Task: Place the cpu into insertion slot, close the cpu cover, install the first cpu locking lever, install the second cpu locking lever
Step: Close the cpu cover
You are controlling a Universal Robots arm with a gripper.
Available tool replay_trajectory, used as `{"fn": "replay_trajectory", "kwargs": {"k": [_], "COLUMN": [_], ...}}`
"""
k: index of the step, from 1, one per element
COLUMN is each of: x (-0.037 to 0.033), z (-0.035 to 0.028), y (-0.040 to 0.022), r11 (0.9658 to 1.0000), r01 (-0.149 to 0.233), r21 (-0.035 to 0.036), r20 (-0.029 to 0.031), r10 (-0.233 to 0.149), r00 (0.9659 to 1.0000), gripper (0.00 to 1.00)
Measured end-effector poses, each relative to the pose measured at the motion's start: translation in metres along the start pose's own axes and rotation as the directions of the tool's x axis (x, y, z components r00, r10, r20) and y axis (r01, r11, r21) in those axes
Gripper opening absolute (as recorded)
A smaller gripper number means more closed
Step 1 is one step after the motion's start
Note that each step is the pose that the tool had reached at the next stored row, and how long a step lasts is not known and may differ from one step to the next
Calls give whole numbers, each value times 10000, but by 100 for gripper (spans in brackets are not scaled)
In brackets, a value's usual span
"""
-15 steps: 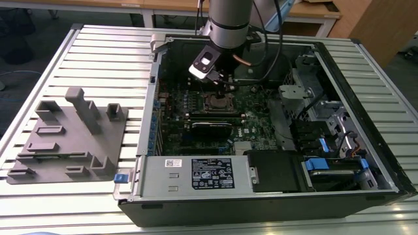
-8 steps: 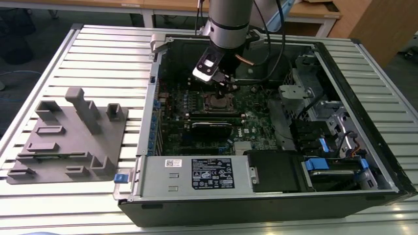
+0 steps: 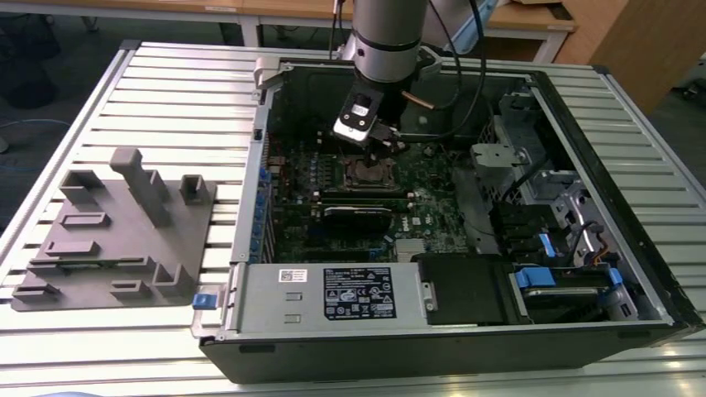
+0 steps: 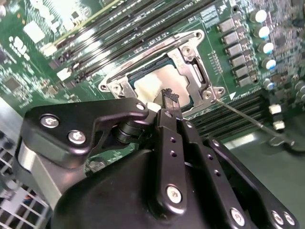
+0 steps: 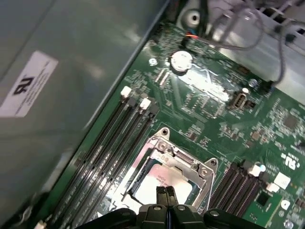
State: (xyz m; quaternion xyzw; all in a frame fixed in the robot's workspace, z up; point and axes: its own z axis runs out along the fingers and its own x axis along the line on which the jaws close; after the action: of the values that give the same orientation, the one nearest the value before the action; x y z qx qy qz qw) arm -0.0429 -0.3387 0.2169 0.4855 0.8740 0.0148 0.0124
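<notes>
The jaws are found clenched on nothing, poised just above the cpu (image 5: 159,182), which is seated in the insertion slot (image 3: 355,175) with the cpu cover (image 5: 188,164) lowered around it

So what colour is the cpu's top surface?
The cpu top is pale silvery-tan, clearest in the second wrist view.

Exterior view: is looking down steeply from afar at the computer case (image 3: 441,351) on the bench (image 3: 165,83).
Both wrist views: are riding close above the motherboard (image 5: 214,95), facing past the gripper (image 5: 166,192).
Shared: all three are showing the insertion slot (image 3: 369,172).
</notes>
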Motion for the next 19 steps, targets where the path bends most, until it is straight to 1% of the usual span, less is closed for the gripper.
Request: {"fn": "replay_trajectory", "kwargs": {"k": [2, 5, 8, 10, 13, 15, 16, 19], "x": [0, 0, 0, 0, 0, 0, 0, 0], "z": [1, 3, 4, 5, 8, 9, 9, 11], "y": [0, 0, 0, 0, 0, 0, 0, 0], "r11": [9994, 9959, 9894, 9836, 9722, 9632, 9581, 9408], "r01": [360, 908, 1449, 1803, 2343, 2689, 2863, 3389], "r21": [-4, -9, -15, -19, -29, -34, -38, -48], "r20": [-14, -34, -54, -67, -87, -99, -106, -124], "r10": [-360, -909, -1449, -1803, -2343, -2689, -2863, -3390], "r00": [9994, 9959, 9894, 9836, 9721, 9631, 9581, 9407], "gripper": [11, 11, 11, 11, 11, 11, 11, 11]}}
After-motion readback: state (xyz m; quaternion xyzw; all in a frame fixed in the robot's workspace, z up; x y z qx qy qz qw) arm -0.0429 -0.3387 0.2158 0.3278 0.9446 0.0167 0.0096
